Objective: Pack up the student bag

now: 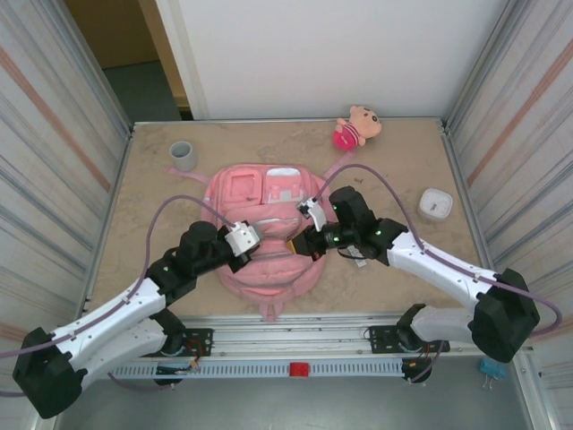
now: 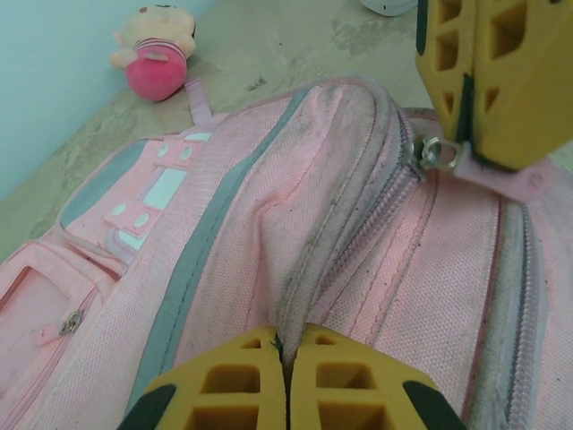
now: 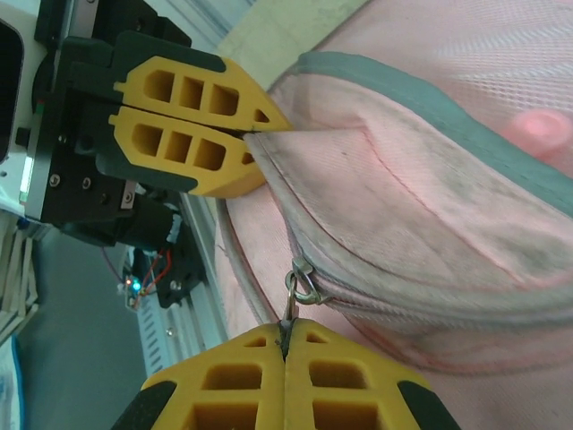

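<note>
Top external view places the student bag (image 1: 269, 269) flat on the surface (image 1: 403, 161), front pockets up, near the front edge between the two arms. We see the right gripper (image 3: 285, 333) pinched shut on the zipper pull (image 3: 300, 285), and the left gripper (image 3: 255, 136) clamped on a fold of bag fabric just beside the zipper track. We judge slippage to be the main hazard: the pull is small, and a tug off the line of the track could free it. If the left grip yields, the soft bag would slide with the pull and the slider would not travel. Bunched fabric at the seam could also jam the slider. A plush doll (image 1: 356, 127), a grey cup (image 1: 183, 155) and a white box (image 1: 436, 203) lie well apart from the bag's zipper.
</note>
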Tool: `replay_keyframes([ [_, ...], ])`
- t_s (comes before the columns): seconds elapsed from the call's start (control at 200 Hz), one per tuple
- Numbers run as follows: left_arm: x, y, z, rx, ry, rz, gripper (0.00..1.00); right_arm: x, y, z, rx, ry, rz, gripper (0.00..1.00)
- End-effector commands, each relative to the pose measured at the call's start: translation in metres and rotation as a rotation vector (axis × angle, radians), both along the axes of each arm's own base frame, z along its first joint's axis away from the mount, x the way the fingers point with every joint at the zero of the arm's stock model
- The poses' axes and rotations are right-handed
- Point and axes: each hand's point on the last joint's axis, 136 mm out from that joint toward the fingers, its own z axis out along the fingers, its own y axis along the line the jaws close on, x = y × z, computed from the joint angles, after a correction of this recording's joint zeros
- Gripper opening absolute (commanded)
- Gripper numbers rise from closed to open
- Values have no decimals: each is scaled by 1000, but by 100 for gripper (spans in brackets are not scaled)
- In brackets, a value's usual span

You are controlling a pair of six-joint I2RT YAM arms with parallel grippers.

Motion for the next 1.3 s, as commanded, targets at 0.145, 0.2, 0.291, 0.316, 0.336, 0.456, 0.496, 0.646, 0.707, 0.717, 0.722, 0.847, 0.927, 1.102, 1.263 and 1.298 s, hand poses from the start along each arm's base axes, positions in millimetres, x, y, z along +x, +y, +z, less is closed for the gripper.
replay_keyframes([
  [0.145, 6, -20, 69, -172, -149, -47, 0, -5, 23, 11, 32, 24, -6, 12],
  [0.2, 6, -18, 68, -161, -150, -41, 1, -5, 19, 13, 32, 24, -22, 22],
  [0.291, 6, -15, 66, -149, -159, -30, 1, -4, 5, 18, 51, 36, -66, 40],
  [0.316, 6, -14, 65, -147, -159, -29, 1, -2, 0, 20, 59, 44, -92, 44],
  [0.336, 6, -14, 64, -146, -159, -29, 1, 0, -6, 22, 70, 52, -115, 46],
  [0.456, 4, -15, 59, -141, -152, -39, 2, 15, -40, 30, 139, 153, -298, 55],
  [0.496, 3, -16, 58, -143, -152, -47, 2, 17, -51, 37, 179, 183, -344, 56],
  [0.646, 1, -19, 58, -149, -157, -68, 3, 20, -66, 51, 265, 250, -441, 60],
  [0.707, 0, -19, 59, -149, -159, -74, 2, 21, -64, 50, 284, 291, -453, 60],
  [0.717, 0, -19, 59, -149, -160, -76, 3, 21, -64, 50, 288, 296, -455, 60],
  [0.722, 0, -19, 59, -149, -160, -77, 3, 21, -64, 51, 290, 298, -456, 60],
  [0.847, -5, -18, 63, -151, -168, -92, 3, 27, -55, 42, 329, 385, -478, 61],
  [0.927, -7, -17, 64, -158, -170, -97, 3, 29, -47, 39, 349, 420, -475, 62],
  [1.102, -11, -18, 63, -155, -172, -113, 4, 29, -27, 42, 376, 433, -443, 62],
  [1.263, -13, -23, 59, -141, -167, -139, 4, 29, -17, 47, 385, 427, -426, 62],
  [1.298, -15, -25, 58, -134, -166, -151, 4, 30, -17, 45, 383, 432, -435, 62],
])
